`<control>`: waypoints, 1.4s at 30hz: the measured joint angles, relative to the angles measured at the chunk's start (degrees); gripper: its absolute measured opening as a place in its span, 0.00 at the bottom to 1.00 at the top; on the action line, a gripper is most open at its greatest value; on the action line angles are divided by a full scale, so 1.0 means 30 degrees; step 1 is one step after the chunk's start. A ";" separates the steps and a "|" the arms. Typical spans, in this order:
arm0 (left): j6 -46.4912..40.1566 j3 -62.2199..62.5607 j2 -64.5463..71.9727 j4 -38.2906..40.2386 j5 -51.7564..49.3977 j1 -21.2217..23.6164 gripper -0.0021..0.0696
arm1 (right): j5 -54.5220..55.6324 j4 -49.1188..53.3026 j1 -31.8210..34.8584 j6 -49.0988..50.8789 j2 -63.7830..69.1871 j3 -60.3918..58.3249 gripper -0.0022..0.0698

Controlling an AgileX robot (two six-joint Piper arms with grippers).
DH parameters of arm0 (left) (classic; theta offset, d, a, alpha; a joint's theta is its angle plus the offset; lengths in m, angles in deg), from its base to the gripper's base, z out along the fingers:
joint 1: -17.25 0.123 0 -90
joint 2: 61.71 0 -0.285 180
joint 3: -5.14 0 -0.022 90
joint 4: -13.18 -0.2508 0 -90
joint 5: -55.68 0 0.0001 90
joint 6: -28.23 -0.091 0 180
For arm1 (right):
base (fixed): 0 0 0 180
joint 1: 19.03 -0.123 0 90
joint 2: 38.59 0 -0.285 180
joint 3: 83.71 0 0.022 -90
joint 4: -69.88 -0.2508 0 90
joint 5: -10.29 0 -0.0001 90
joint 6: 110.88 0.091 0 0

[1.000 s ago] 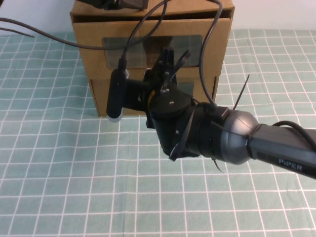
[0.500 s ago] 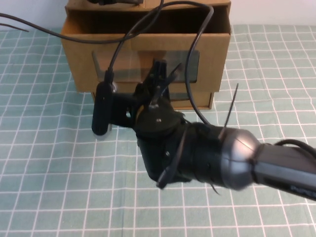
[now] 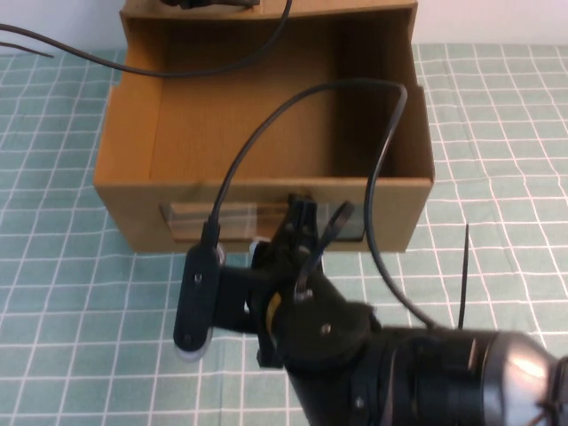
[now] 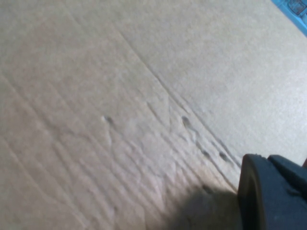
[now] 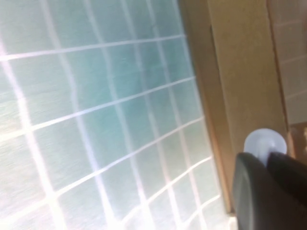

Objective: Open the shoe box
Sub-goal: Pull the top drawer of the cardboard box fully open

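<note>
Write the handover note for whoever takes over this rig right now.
Left tool: down at the cardboard top of the shoe box, on the far side.
Right tool: shut, at the front of the drawer, with its tips by a pale round knob. I cannot tell whether it actually grips the knob.
Done: the drawer stands well out toward the robot with its inside exposed, so the box looks open.
Left: probably only to let go and back both arms away.
</note>
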 joint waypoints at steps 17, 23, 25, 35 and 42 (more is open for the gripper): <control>-0.0181 0.0000 0.0000 0.0031 0.0037 0.0000 0.02 | -0.0425 -0.0472 -0.0573 0.1200 -0.0233 -0.0772 0.37; -0.0181 0.0000 -0.0360 -0.0392 0.0079 0.0000 0.02 | 0.0898 0.0302 -0.0647 0.1375 -0.1403 -0.0772 0.64; -0.0181 0.0087 -0.0679 -0.0884 -0.0062 0.0000 0.02 | 0.1902 0.0302 -0.0647 0.1375 -0.2161 -0.0805 0.65; 0.0314 0.0978 -0.4423 -0.2992 -0.1078 0.0088 0.02 | 0.5906 -0.0896 -0.0661 0.1504 -0.6573 -0.0805 0.39; 0.1297 0.0978 -0.8781 -0.5066 -0.1338 0.0088 0.02 | 0.5857 -0.1914 -0.0661 0.1504 -1.0577 -0.0805 0.04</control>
